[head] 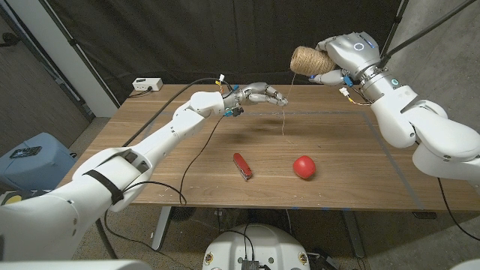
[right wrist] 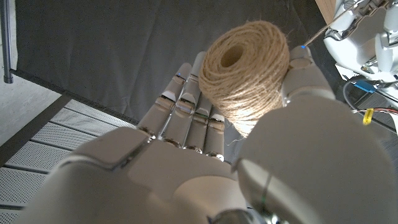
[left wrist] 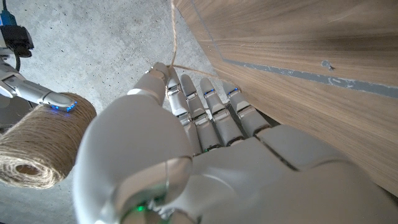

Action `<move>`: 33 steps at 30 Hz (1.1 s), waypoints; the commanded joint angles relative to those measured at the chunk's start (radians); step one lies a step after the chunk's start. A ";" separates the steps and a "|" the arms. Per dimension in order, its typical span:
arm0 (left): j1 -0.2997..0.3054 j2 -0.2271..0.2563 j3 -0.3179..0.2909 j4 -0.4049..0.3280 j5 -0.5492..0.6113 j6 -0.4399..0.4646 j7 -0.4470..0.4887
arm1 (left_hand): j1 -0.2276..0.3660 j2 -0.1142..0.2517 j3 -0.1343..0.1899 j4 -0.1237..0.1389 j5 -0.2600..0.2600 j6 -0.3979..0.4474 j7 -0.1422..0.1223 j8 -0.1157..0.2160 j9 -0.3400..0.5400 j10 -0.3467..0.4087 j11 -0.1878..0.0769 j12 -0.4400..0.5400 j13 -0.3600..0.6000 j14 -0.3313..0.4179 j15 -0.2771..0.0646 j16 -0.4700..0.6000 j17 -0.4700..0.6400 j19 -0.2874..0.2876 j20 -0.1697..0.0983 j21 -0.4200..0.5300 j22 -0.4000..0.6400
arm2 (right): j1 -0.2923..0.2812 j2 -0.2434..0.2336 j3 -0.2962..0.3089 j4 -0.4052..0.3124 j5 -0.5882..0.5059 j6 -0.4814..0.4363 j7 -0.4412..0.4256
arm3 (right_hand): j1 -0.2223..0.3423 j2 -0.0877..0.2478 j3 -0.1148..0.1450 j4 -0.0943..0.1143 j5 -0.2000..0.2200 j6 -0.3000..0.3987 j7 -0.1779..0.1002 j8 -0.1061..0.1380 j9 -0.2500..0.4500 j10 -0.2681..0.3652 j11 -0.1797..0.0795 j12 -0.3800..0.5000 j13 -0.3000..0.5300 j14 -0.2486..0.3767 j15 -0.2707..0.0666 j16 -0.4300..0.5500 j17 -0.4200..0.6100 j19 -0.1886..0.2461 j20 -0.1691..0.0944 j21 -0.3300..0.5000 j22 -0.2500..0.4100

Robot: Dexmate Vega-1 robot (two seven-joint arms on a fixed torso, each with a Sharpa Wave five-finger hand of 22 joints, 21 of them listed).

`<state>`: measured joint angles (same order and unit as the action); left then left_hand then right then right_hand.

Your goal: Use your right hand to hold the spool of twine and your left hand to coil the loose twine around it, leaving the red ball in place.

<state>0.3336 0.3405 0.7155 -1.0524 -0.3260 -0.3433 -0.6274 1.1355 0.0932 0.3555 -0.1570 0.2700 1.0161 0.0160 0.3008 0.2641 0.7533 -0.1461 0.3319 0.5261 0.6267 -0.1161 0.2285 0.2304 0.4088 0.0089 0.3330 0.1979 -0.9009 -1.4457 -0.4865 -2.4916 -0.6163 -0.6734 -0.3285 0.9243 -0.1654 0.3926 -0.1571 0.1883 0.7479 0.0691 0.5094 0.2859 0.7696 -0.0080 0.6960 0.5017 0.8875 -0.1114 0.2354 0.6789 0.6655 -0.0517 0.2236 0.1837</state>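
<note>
My right hand (head: 341, 56) holds the spool of twine (head: 311, 61) up above the table's far right; the right wrist view shows the spool (right wrist: 247, 65) gripped between thumb and fingers (right wrist: 186, 99). A loose strand (head: 289, 90) runs from the spool to my left hand (head: 264, 94), which hovers above the table's far middle. My left hand (left wrist: 186, 149) is closing on the twine (left wrist: 173, 37) at its fingertips. A tail of twine (head: 284, 121) hangs below it toward the table. The red ball (head: 304, 166) sits on the table's near right.
A red pocket knife (head: 242, 166) lies on the wooden table (head: 180, 180) left of the ball. A white box (head: 148, 85) sits at the far left corner. Blue tape lines (head: 390, 161) mark the tabletop. A dark curtain hangs behind.
</note>
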 commanded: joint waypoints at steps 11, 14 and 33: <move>0.046 0.020 -0.005 -0.058 -0.019 0.048 0.002 | 0.003 0.000 -0.002 -0.002 -0.002 -0.002 -0.001 -0.002 0.000 -0.001 0.000 -0.005 0.007 -0.006 0.001 -0.005 0.002 -0.004 -0.001 0.005 0.003 | 0.076 0.116 -0.035 0.088 -0.060 0.089 0.075 | 0.144 0.151 -0.006 0.001 0.005 0.141 -0.134 0.005 0.003 0.088 -0.085 0.000 0.005 0.000 -0.110 -0.004 0.006 0.000 -0.008 0.002 0.002; 0.047 0.021 -0.004 -0.057 -0.017 0.049 0.003 | 0.004 0.000 -0.002 -0.002 -0.002 -0.003 0.001 -0.002 0.000 -0.001 0.001 -0.005 0.007 -0.006 0.002 -0.006 0.002 -0.004 0.000 0.005 0.003 | 0.081 0.124 -0.037 0.095 -0.065 0.096 0.081 | 0.144 0.151 -0.006 0.001 0.005 0.142 -0.132 0.006 0.003 0.091 -0.086 0.000 0.004 -0.001 -0.109 -0.005 0.005 -0.001 -0.009 0.002 0.002; 0.059 0.024 -0.004 -0.072 -0.020 0.065 0.009 | 0.005 0.000 -0.002 -0.002 -0.002 -0.003 -0.002 -0.002 0.000 0.001 0.001 -0.006 0.009 -0.006 0.000 -0.006 0.001 -0.006 0.001 0.006 0.003 | 0.110 0.166 -0.050 0.135 -0.083 0.127 0.108 | 0.146 0.151 -0.007 0.000 0.005 0.141 -0.133 0.006 0.003 0.089 -0.087 -0.002 0.005 0.000 -0.110 -0.008 0.007 -0.001 -0.009 0.002 0.002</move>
<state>0.3827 0.3609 0.7117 -1.1129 -0.3429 -0.2893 -0.6231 1.1355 0.0933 0.3556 -0.1571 0.2699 1.0163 0.0160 0.3008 0.2641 0.7533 -0.1461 0.3319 0.5308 0.6232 -0.1125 0.2285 0.2301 0.4052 0.0126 0.3330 0.1979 -0.8093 -1.3059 -0.5277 -2.3784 -0.6872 -0.5659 -0.2365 0.9252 -0.1662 0.3924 -0.1573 0.1876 0.7483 0.0695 0.5088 0.2851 0.7696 -0.0081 0.6909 0.5079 0.8834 -0.1112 0.2284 0.6837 0.6655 -0.0517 0.2236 0.1837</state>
